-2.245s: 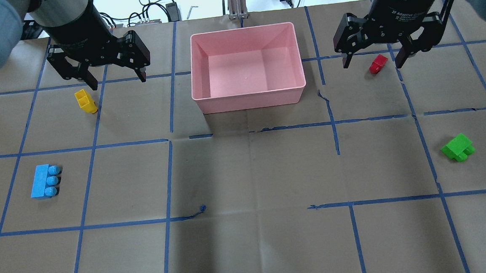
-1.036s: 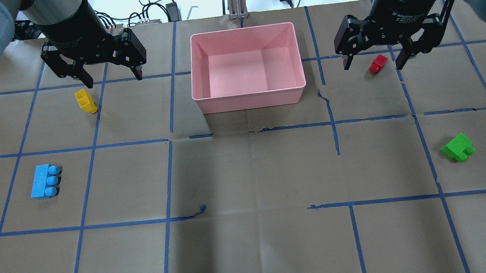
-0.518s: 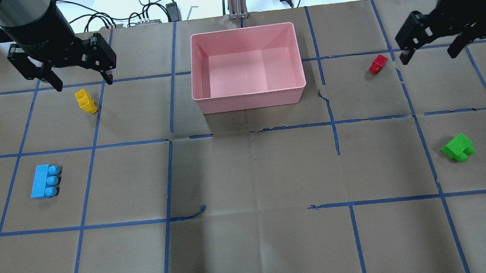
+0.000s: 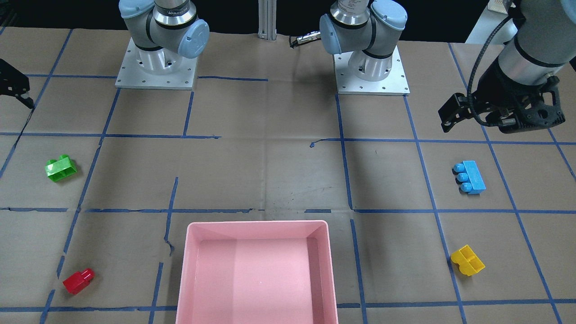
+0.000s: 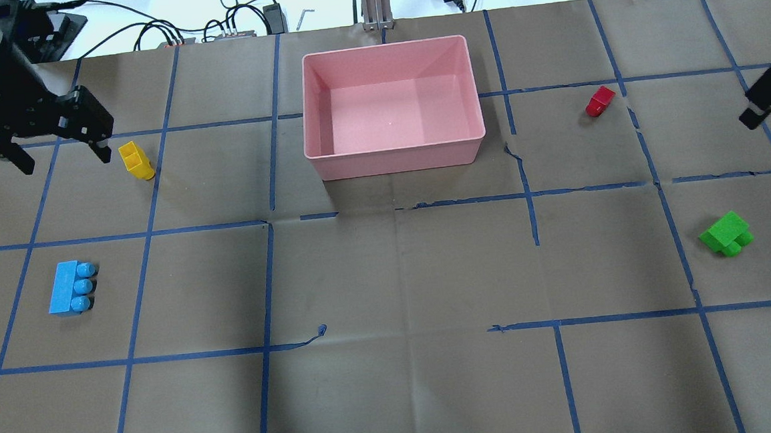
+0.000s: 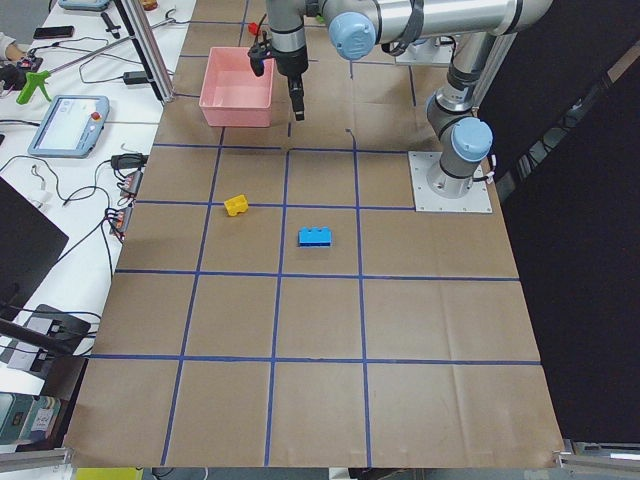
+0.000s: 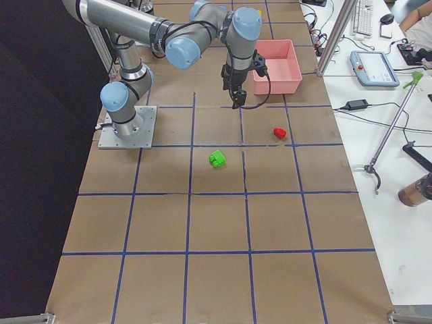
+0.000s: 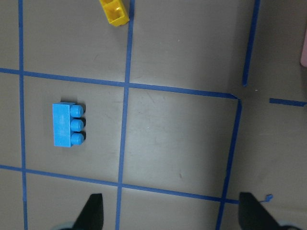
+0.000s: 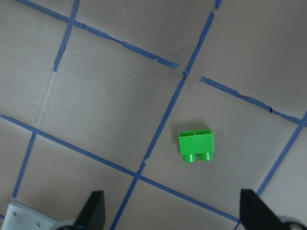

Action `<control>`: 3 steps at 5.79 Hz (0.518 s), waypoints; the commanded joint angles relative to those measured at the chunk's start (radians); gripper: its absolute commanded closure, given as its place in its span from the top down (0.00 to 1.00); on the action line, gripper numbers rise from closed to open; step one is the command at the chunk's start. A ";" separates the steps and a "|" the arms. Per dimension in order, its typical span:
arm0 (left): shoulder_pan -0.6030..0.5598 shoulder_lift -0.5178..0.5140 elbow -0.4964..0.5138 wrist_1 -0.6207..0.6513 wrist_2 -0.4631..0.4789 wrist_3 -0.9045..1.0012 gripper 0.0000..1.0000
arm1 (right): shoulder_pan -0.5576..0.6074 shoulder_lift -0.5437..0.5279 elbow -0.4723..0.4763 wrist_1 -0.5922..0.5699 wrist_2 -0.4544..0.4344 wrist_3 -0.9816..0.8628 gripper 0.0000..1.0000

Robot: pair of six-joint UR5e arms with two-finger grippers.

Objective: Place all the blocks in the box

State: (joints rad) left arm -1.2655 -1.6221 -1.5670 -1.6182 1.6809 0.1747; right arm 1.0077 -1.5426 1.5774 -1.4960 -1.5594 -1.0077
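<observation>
All 4 blocks lie on the counter point(image 5: 396, 276), outside the box point(image 5: 395, 162), and neither hand touches any of them.

The pink box sits at the middle of the counter's far edge, opposite the robot.

- The red block point(image 5: 600, 101) lies to the box's right, toward the far right corner. It is on its side, well apart from the box.
- The green block point(image 5: 726, 234) lies well in from the right end edge, about midway between the far and near edges. It is also on its side, with its studs pointing sideways.
- The yellow block point(image 5: 136, 159) lies to the box's left, toward the far left corner. It is tipped over with its hollow underside showing, and it rests beside a blue tape line point(image 5: 156, 183).
- The light-blue block point(image 5: 70, 288) lies well in from the left end edge, closer to the robot than the yellow one. Its 3 studs point toward the counter's middle.

The left hand point(image 5: 62, 158) hangs above the left part of the counter with its 2 fingers spread wide apart and nothing between them. In the overhead view, 1 fingertip appears just beside the yellow block. Its wrist view shows the light-blue block and part of the yellow block on the counter below.

The right hand point(image 9: 171, 213) is over the right part of the counter, with only a sliver of it showing overhead. Its wrist view shows its 2 fingers wide apart with nothing between them, and the green block below.
</observation>
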 commanded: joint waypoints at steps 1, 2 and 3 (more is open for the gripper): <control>0.072 -0.036 -0.127 0.163 0.005 0.074 0.99 | -0.116 0.060 0.003 -0.006 0.001 -0.214 1.00; 0.081 -0.063 -0.189 0.267 0.013 0.124 0.99 | -0.116 0.099 0.016 -0.089 -0.005 -0.197 1.00; 0.136 -0.091 -0.250 0.359 0.017 0.200 0.99 | -0.116 0.131 0.091 -0.222 -0.005 -0.125 1.00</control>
State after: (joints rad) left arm -1.1708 -1.6867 -1.7563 -1.3522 1.6929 0.3098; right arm 0.8947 -1.4456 1.6142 -1.6091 -1.5632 -1.1795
